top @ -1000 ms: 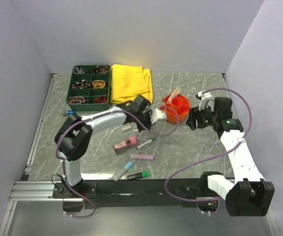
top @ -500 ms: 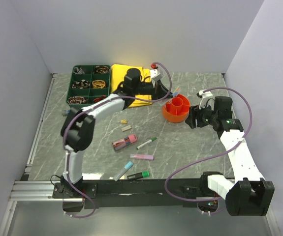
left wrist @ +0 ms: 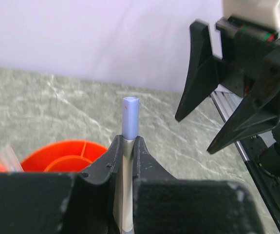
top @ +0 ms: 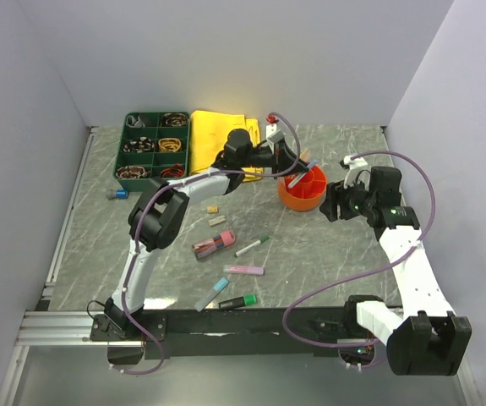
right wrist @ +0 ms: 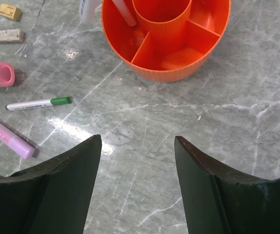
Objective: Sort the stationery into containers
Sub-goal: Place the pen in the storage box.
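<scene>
My left gripper is shut on a slim silver pen with a pale blue cap and holds it over the back rim of the round orange pot. The pot also shows in the left wrist view and the right wrist view, with a white pen inside. My right gripper is open and empty just right of the pot. On the table lie a pink marker, a green-tipped white pen, a pink highlighter, a blue-tipped pen and a green marker.
The dark green compartment tray stands at the back left, with the folded yellow cloth beside it. Two small erasers lie left of the pot. A small blue item lies near the left edge.
My left gripper rose from the table beside the pot, swung back over the yellow cloth, then came right to the pot's rim. The right arm has not moved.
</scene>
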Tool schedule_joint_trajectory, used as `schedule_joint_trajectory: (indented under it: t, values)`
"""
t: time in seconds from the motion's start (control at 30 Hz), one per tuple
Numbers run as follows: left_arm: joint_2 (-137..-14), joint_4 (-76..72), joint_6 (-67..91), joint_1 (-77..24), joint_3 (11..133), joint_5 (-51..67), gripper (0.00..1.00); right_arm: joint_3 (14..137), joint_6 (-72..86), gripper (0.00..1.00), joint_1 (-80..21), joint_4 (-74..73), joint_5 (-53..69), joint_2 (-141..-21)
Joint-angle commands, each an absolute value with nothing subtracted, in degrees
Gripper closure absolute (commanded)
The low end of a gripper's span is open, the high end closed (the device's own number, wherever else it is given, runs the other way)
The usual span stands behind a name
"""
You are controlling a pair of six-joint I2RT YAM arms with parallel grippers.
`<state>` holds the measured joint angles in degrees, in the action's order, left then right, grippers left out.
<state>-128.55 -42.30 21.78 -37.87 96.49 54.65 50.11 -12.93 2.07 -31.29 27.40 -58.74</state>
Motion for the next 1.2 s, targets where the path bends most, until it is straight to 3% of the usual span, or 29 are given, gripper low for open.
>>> schedule_joint_trajectory:
  t: [0.0, 0.6, 0.67, 0.73, 0.83, 1.17]
  values:
    - [-130.5, -49.7, 23.8, -38.1, 99.8, 55.9, 0.99, 49.4, -13.1, 0.31, 2.6, -31.3, 27.0, -57.7]
    - [-138.7, -58.1, 27.2, -36.1, 103.5, 55.3, 0.96, 54.4, -12.7, 0.31, 2.8, -30.6, 27.2, -66.4]
    - [-137.8, -59.8, 28.3, -35.6, 101.3, 55.6, 0.89, 55.0, -13.1, 0.31, 2.8, -30.7, 27.2, -67.7]
    - [-136.9, -60.7, 28.7, -35.2, 98.6, 55.6, 0.7, 55.9, -13.1, 0.31, 2.8, -30.3, 27.3, -68.4]
    - [-134.2, -61.1, 28.3, -34.3, 96.1, 56.9, 0.62, 57.0, -12.4, 0.3, 2.8, -29.3, 27.5, -69.3]
    - [-124.6, -59.0, 28.2, -31.6, 89.0, 57.8, 0.55, 57.2, -11.6, 0.3, 2.8, -28.1, 27.5, -68.2]
